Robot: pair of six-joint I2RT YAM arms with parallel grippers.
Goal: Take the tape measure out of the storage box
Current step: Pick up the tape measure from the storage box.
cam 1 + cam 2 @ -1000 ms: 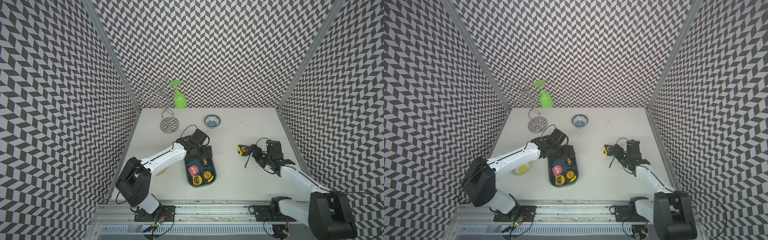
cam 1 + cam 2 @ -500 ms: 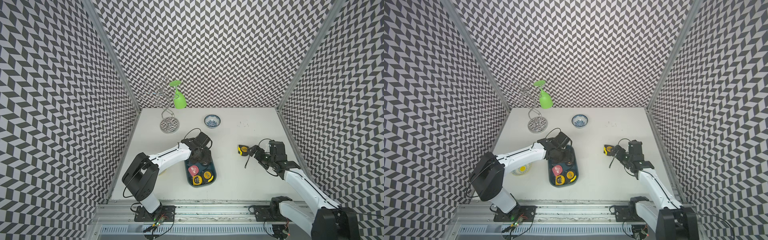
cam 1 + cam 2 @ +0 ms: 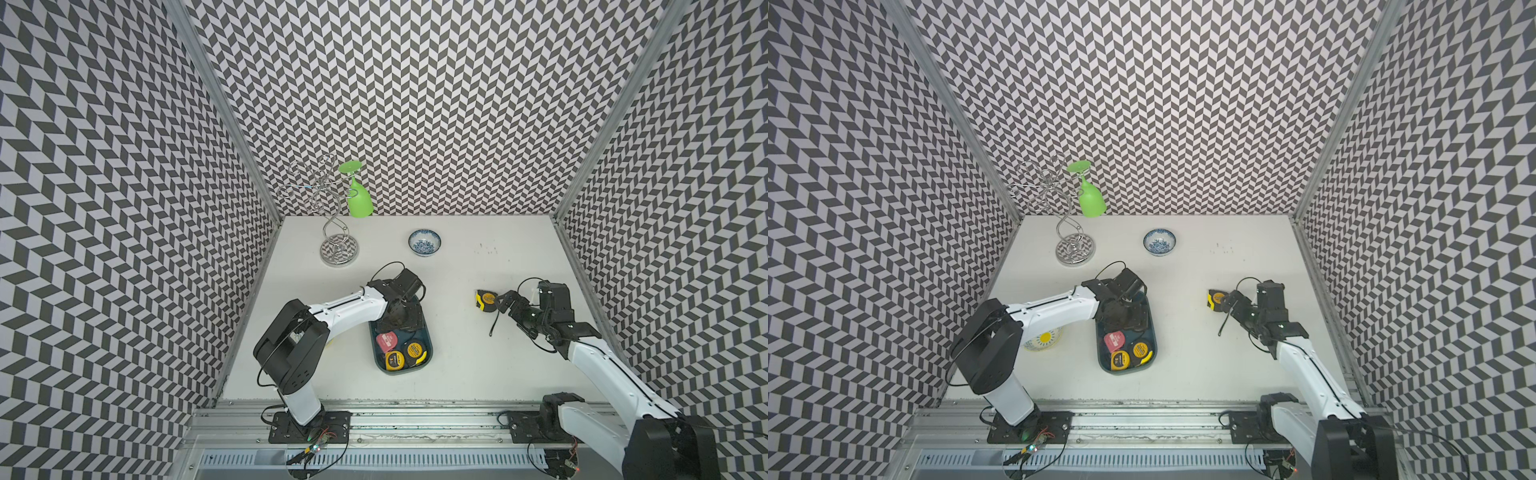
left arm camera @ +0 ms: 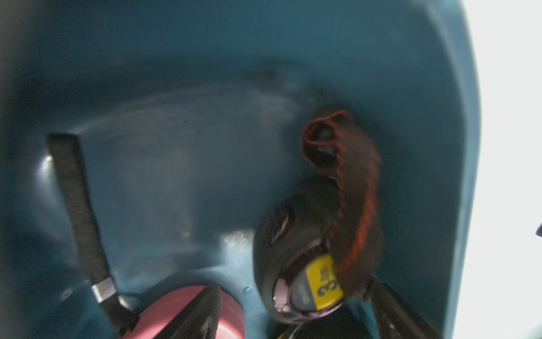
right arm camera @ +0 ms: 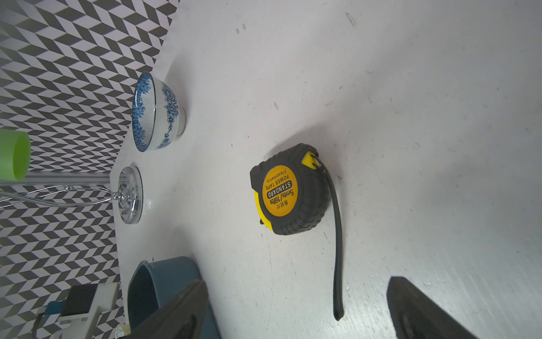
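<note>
Left fingers [image 4: 73,190] spread wide inside the storage box [image 4: 264,44], bracketing the black tape measure [image 4: 296,264] at lower right, ready to pinch. Right fingers [image 5: 181,311] open, empty; 1 yellow tape measure [image 5: 281,190] sits mid-frame on the worktop [image 5: 410,117].

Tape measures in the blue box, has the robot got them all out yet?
Not yet. Looks done: one yellow-and-black tape measure lies on the table outside the storage box, by the open right gripper. In hand: the left gripper, open, straddles a black tape measure inside the box, not lifted. Left: lifting that one, plus a red tape measure and two yellow tape measures lying inside.
</note>
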